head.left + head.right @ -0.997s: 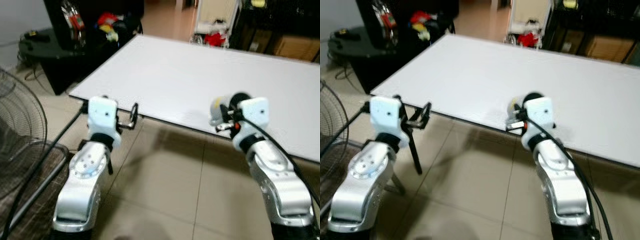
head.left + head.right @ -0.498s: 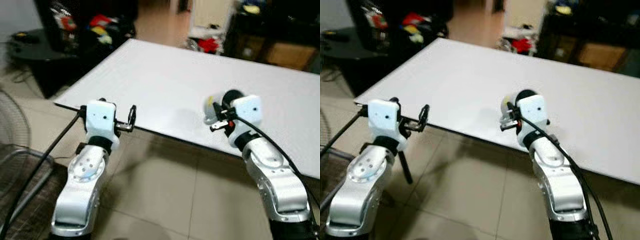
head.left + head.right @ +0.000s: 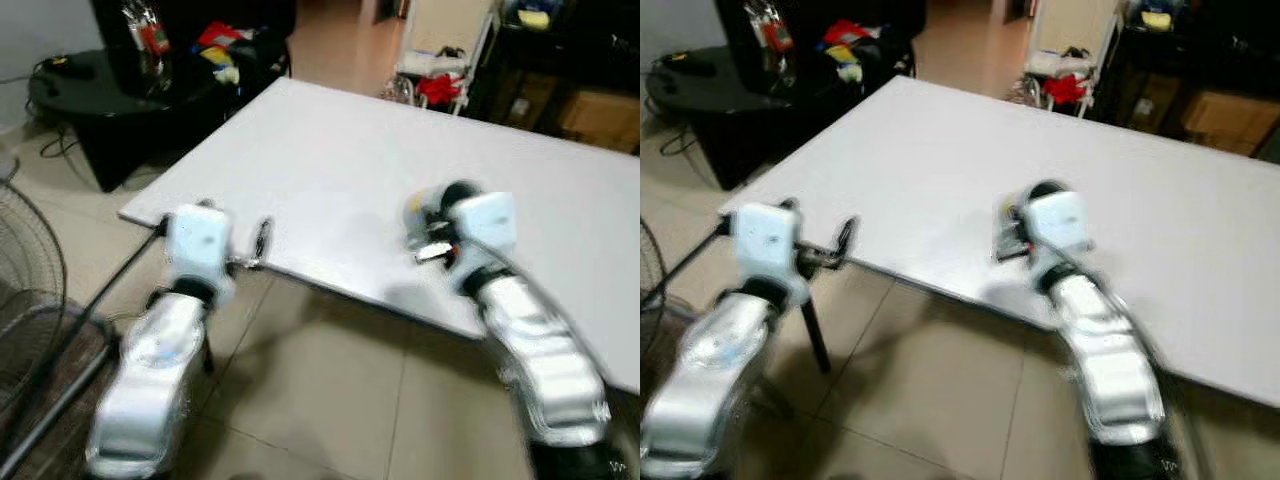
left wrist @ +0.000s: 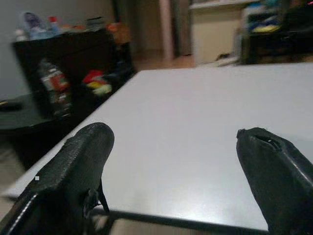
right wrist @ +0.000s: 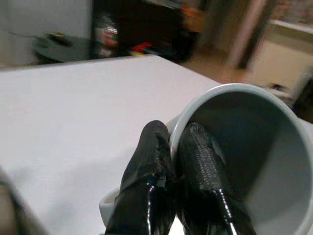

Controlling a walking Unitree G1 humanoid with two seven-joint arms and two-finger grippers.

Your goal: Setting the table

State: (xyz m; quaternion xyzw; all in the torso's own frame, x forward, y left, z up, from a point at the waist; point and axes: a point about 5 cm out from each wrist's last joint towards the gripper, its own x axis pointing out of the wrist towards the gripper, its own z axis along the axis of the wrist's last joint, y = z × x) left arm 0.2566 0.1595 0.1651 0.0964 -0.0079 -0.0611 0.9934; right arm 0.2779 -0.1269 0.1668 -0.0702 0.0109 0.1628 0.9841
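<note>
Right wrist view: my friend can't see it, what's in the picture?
The right gripper pinches the rim of a white mug, one black finger inside and one outside. The mug hangs over a plain white table, with dark, blurry furniture behind.

- A white cup (image 5: 244, 161), smooth and glossy, with a round open mouth and a bare, shadowed inside.
- It is tipped on its side, mouth facing outward, held up over the near part of the white desk (image 3: 330, 160).
- The right claw (image 5: 178, 152) pinches its rim, one black finger inside the wall and one outside.
- From the head views the cup (image 3: 432, 205) is blurred, a pale rounded shape at the arm's tip.
</note>
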